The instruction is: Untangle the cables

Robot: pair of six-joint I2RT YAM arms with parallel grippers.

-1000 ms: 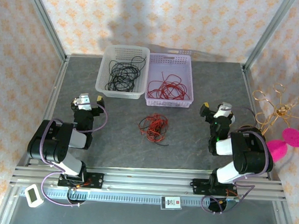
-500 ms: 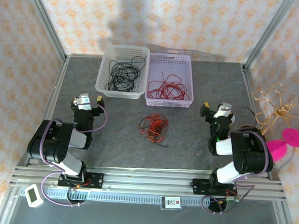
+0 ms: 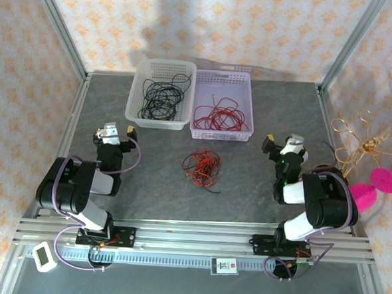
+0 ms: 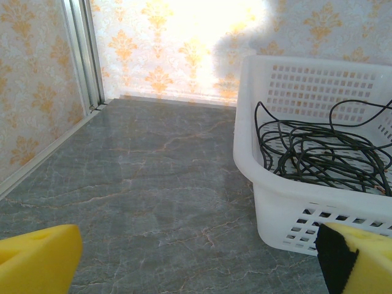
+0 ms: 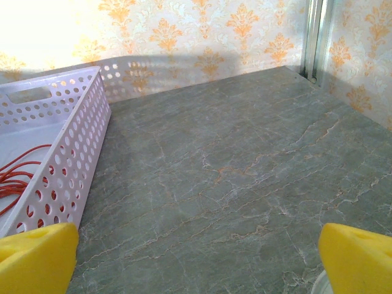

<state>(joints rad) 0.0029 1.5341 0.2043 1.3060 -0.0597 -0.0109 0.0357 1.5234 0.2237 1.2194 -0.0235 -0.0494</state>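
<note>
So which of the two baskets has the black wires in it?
The white basket, on the left; the lilac basket beside it holds only red wires.

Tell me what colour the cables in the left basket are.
Black. These black cables in the white basket show best in the left wrist view.

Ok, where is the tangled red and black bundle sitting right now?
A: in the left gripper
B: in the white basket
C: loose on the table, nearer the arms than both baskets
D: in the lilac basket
C: the tangled cables lie on the bare table, on the near side of the white basket and the lilac basket, outside both.
</note>
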